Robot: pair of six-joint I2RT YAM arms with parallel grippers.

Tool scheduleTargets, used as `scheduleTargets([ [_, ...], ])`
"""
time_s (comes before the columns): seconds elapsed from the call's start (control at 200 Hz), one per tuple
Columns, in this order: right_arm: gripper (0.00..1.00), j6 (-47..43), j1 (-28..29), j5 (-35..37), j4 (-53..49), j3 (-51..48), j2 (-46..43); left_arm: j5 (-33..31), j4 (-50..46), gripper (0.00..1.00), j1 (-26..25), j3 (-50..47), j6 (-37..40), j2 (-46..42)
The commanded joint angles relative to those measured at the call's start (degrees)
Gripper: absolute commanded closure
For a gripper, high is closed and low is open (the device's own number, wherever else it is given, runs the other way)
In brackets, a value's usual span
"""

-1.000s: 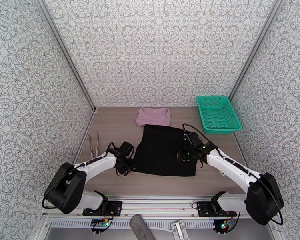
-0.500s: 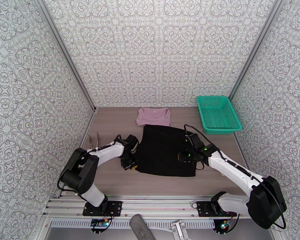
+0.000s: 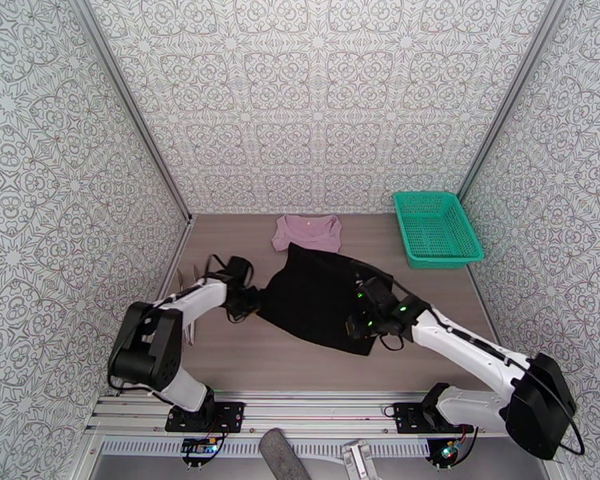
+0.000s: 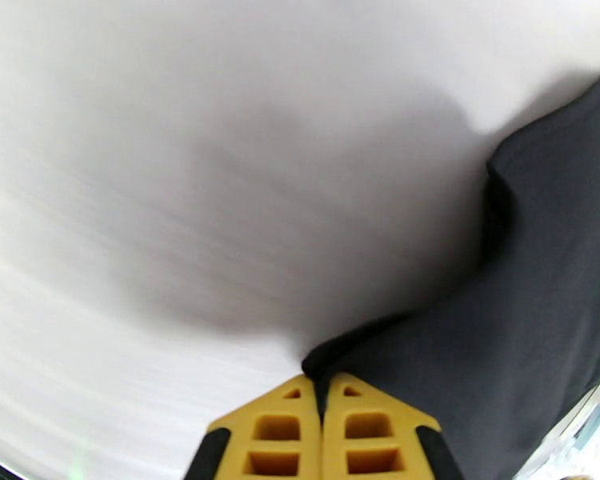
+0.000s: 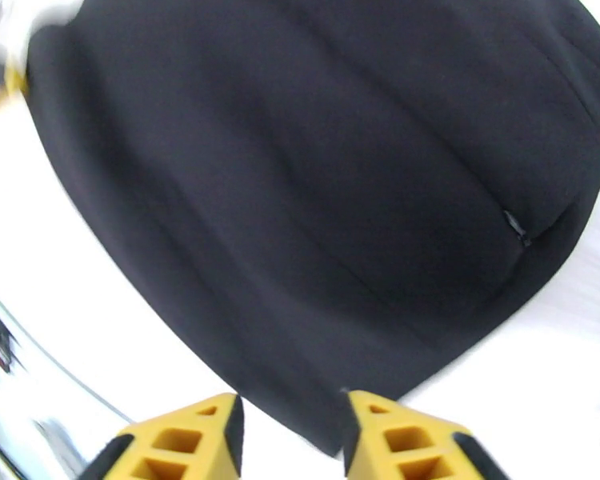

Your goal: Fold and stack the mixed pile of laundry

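Observation:
The black garment (image 3: 316,302) lies spread and skewed across the middle of the table. My left gripper (image 3: 248,302) is at its left corner. In the left wrist view the yellow fingers (image 4: 352,430) are pressed together, and the left gripper (image 4: 324,386) is shut on that corner of the black cloth (image 4: 492,330). My right gripper (image 3: 361,326) hovers over the garment's near right corner. In the right wrist view the right gripper (image 5: 288,410) is open over the black garment (image 5: 300,178), with only the cloth's edge between its fingers. The mauve-pink shirt (image 3: 306,233) lies flat behind the black garment.
A teal mesh basket (image 3: 436,228) stands at the back right. Metal tongs (image 3: 193,273) lie by the left wall, partly under my left arm. Patterned walls close in the table on three sides.
My left gripper shut on the black garment's left corner and dragged it left and back, skewing the cloth. My right gripper opened and slid toward the near right corner.

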Motion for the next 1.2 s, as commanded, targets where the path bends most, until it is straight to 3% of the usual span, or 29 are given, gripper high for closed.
scheduleTargets([
  [0.0, 0.49, -3.2, 6.2, 3.8, -2.6, 3.6, 3.1, -0.1, -2.4, 1.0, 3.7, 2.8, 6.8, -1.3],
  [0.13, 0.42, -5.8, 13.6, 6.3, -3.4, 7.3, 8.5, 1.8, -1.4, 1.0, 6.3, 3.7, 8.3, -0.1],
  [0.34, 0.41, -7.2, 20.4, 9.8, -4.8, 10.9, 15.4, 4.5, 1.2, 1.0, 6.7, 3.4, 8.6, 2.2],
  [0.69, 0.51, -5.6, 21.7, 11.7, -5.2, 11.2, 22.3, 4.9, 1.1, 1.0, 7.4, 3.4, 9.2, 2.2],
  [0.895, 0.64, -5.0, 21.7, 11.6, -4.6, 11.2, 25.7, 5.0, 0.9, 1.0, 7.9, 3.1, 9.4, 1.8],
  [0.935, 0.73, -4.8, 21.8, 12.2, -4.6, 11.3, 26.2, 5.1, 1.0, 1.0, 8.0, 3.0, 9.4, 1.8],
  [1.01, 1.0, -4.2, 21.9, 13.2, -4.7, 11.5, 26.4, 5.2, 1.0, 1.0, 8.0, 2.8, 9.4, 1.5],
  [1.195, 1.0, -5.3, 24.9, 9.1, -4.7, 13.5, 23.1, 5.6, -0.2, 1.0, 10.0, 1.7, 9.7, -1.1],
])
